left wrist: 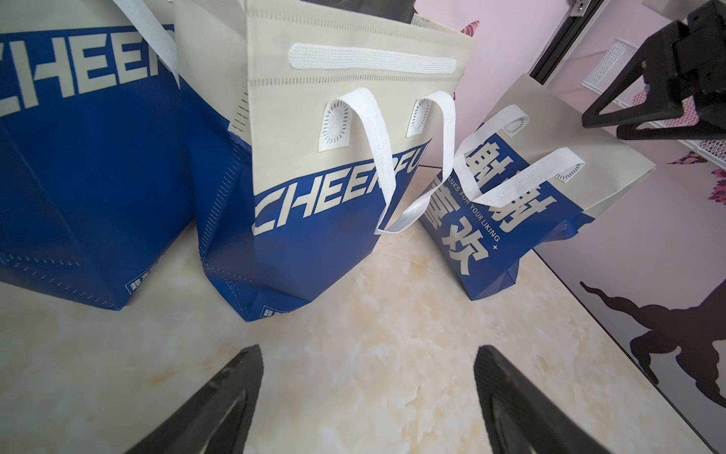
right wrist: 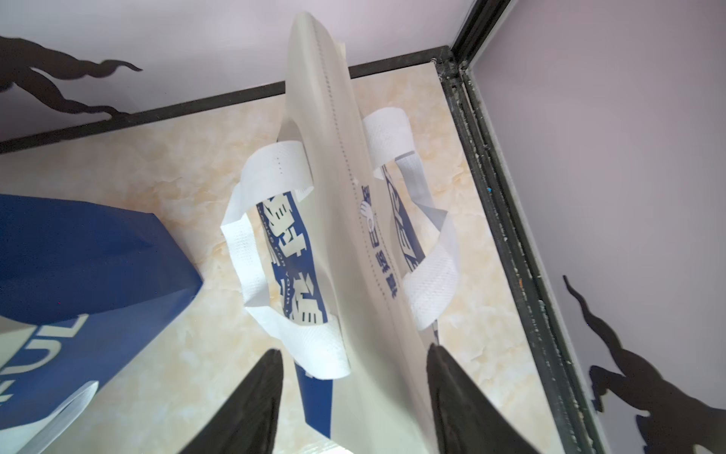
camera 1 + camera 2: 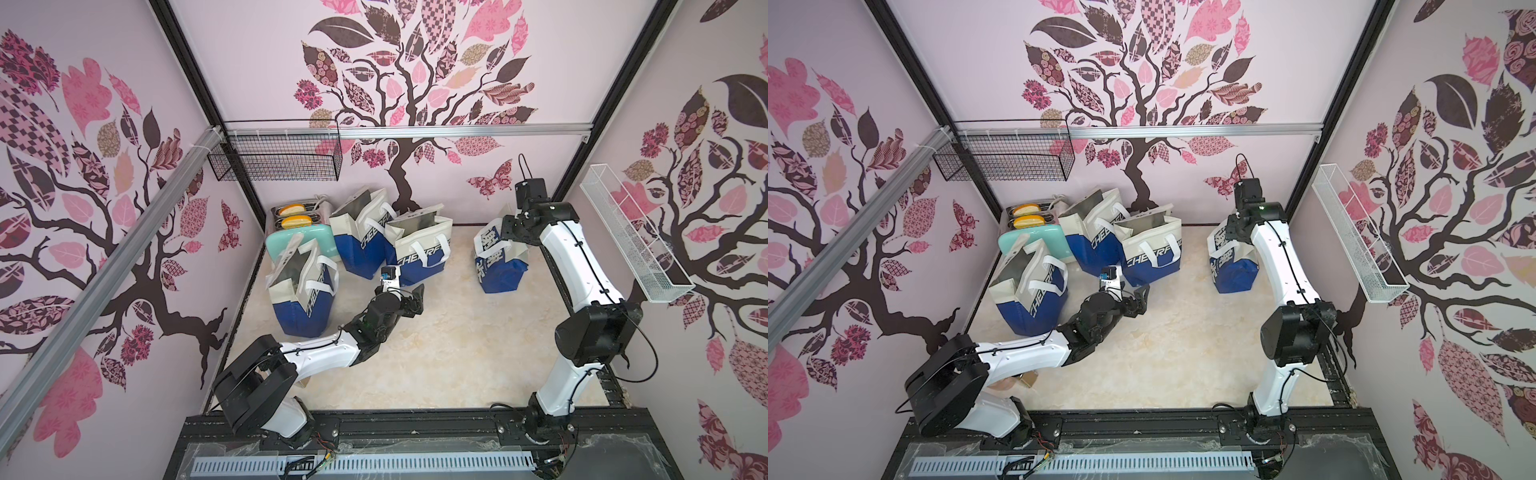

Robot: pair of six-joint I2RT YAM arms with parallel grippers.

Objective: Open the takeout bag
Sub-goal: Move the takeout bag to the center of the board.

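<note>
The closed top of the takeout bag [image 2: 326, 137] was straddled by the part-open right end effector [image 2: 353, 355], probably for pinching; the left end effector [image 1: 367, 350] was held wide, empty.

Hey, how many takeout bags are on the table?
4: front-left bag, back-left bag, middle bag, and right bag, which stands apart from the rest. No others show, though the arms could hide something small.
</note>
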